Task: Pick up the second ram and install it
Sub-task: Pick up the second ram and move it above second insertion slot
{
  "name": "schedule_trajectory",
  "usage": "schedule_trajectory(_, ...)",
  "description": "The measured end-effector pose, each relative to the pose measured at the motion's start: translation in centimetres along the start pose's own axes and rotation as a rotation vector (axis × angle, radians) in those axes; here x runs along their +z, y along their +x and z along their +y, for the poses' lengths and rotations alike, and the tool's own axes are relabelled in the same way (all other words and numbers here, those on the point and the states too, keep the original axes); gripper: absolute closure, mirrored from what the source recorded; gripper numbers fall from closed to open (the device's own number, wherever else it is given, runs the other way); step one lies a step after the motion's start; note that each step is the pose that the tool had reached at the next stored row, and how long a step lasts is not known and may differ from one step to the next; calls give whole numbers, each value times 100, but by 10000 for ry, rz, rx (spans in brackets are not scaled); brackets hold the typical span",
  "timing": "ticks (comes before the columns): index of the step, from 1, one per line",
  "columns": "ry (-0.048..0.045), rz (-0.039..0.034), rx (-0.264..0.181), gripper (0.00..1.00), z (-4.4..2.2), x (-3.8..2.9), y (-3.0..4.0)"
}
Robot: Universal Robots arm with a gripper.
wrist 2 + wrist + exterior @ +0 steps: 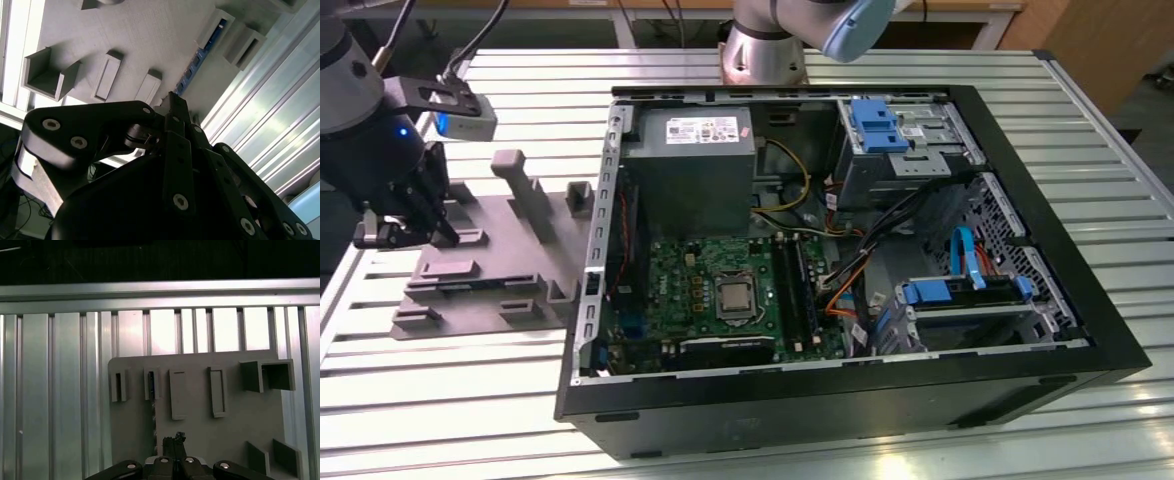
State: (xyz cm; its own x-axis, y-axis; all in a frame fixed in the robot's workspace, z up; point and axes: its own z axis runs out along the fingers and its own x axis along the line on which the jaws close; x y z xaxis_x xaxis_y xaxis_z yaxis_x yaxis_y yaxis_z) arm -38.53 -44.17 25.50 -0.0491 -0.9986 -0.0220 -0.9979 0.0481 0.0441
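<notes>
Ram [151, 387] stands on its long edge in the tray [225, 440], one end caught in a narrow upright holder. That leaves its thin top edge facing up, probably so it can be pinched from above. In the second wrist view the ram [192, 72] shows as a dark, bluish strip running between two such holders. It is not yet lifted out.

The tool [175, 440] hangs just over the tray at the near end of the ram, roughly in line with the strip. Its fingers [176, 150] look pressed together with no gap between the tips. I can make out nothing between them, and I cannot tell whether the tips touch the ram.

In the exterior view the tool [403, 232] sits low over the tray [480, 270]. The tray lies on the counter [454, 400] to the exterior view's left of the open case [854, 410]. The case lies on its side with the board [720, 290] facing up, apparently so a stick can be pushed straight down into it. Ram and board are well apart.
</notes>
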Motion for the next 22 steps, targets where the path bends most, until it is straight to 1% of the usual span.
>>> schedule_trajectory(12,-1,1,-3,89,-3,76,6)
schedule_trajectory(22,0,1,-13,89,-8,129,45)
